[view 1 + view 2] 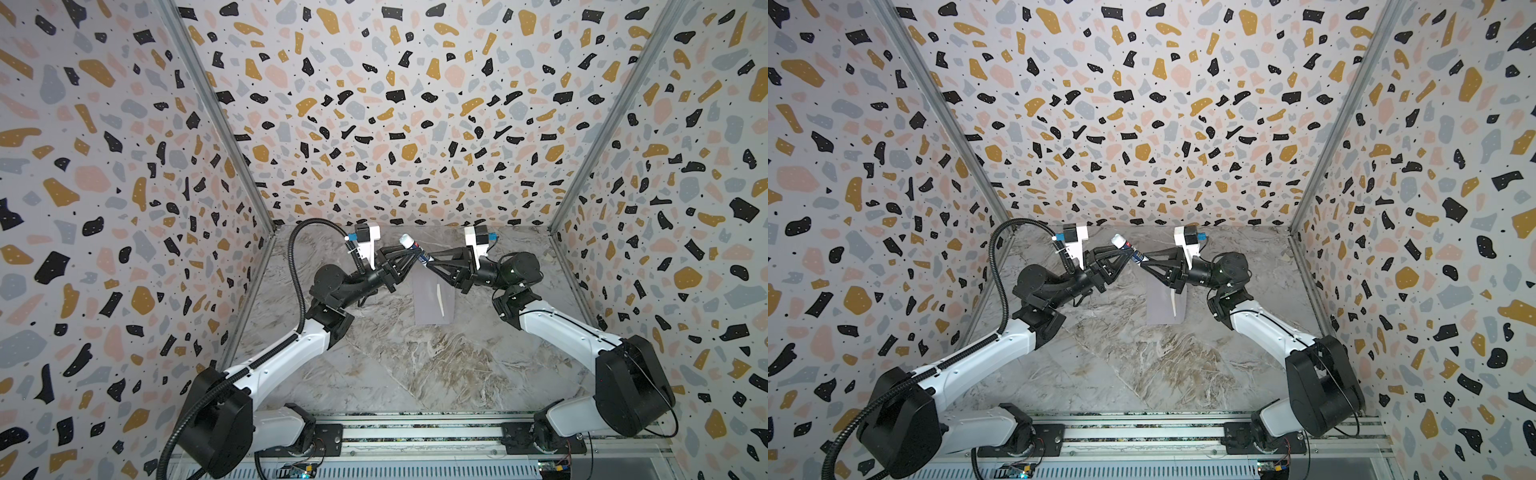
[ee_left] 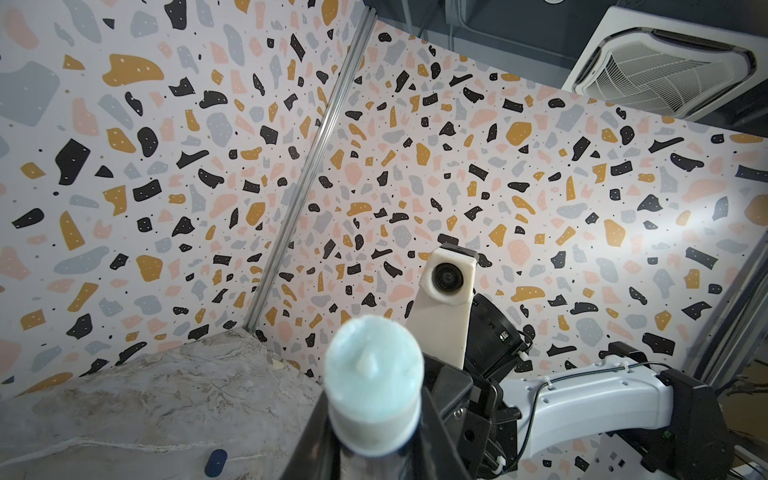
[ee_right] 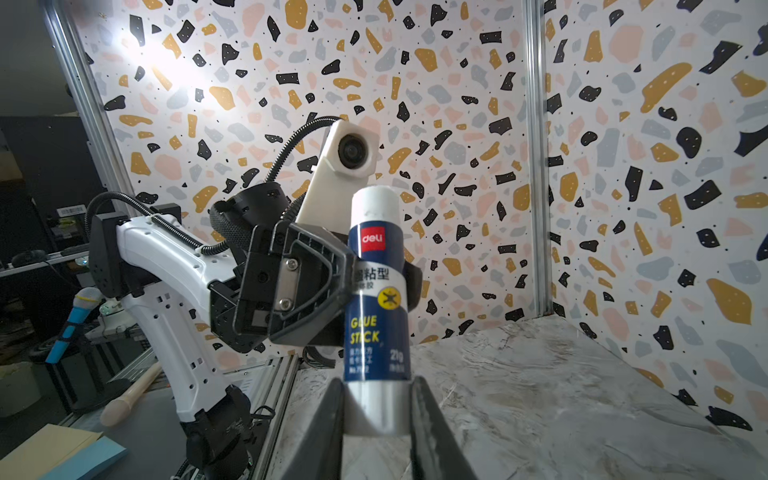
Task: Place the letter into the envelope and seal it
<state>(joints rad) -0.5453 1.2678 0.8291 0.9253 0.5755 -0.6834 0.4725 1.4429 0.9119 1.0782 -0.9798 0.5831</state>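
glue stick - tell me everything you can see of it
The glue stick is a small plastic-looking cylinder with a dark blue label reading deli and, in yellow, GLUE STICK. It has a plain white base and a pale, rough-looking top end; whether that is a cap or bare glue is unclear. It is held clear of the marble tabletop, tilted in both top views, near the far end of the envelope. The left gripper clamps its middle, the right gripper its base.

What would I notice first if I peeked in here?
The left hand and the right hand, both black, pinch one blue and white glue stick in mid-air near the back. Under them a flat pale lavender-grey paper envelope lies on the grey marble-patterned table, boxed in by speckled terrazzo-print walls.
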